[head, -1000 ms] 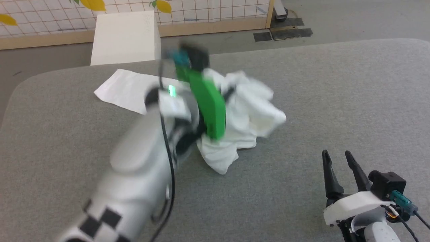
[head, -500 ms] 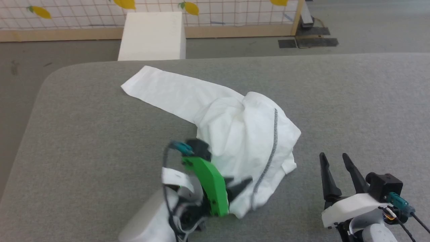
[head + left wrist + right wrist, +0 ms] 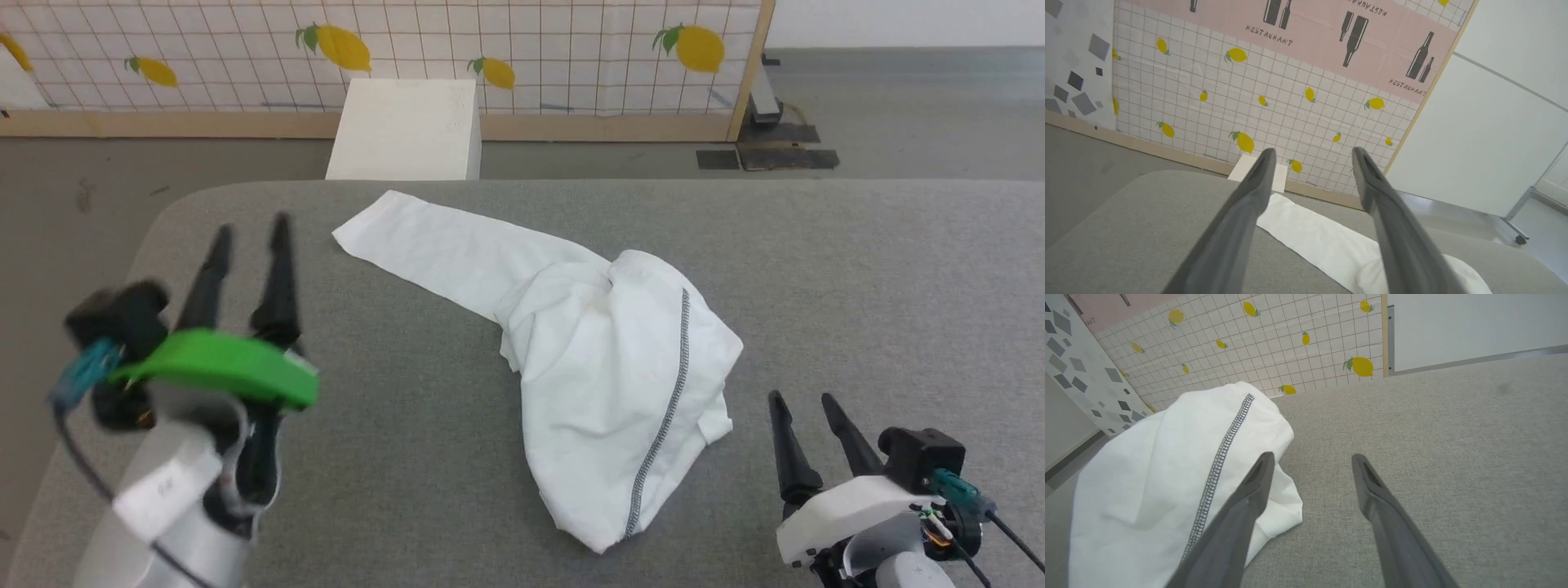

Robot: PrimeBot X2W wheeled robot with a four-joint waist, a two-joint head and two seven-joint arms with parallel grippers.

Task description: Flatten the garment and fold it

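Left gripper (image 3: 251,227) is standing wide open and gripping nothing, well apart at nine o'clock of the garment (image 3: 604,367), right gripper (image 3: 802,400) is likewise gaping empty near its four o'clock, and the garment is lying crumpled mid-table (image 3: 857,269), one flat strip pointing to eleven o'clock toward a white box (image 3: 408,126).

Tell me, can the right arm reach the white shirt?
Probably yes. The right gripper is open close beside the shirt's near corner, with just a strip of grey table between them and nothing in the way.
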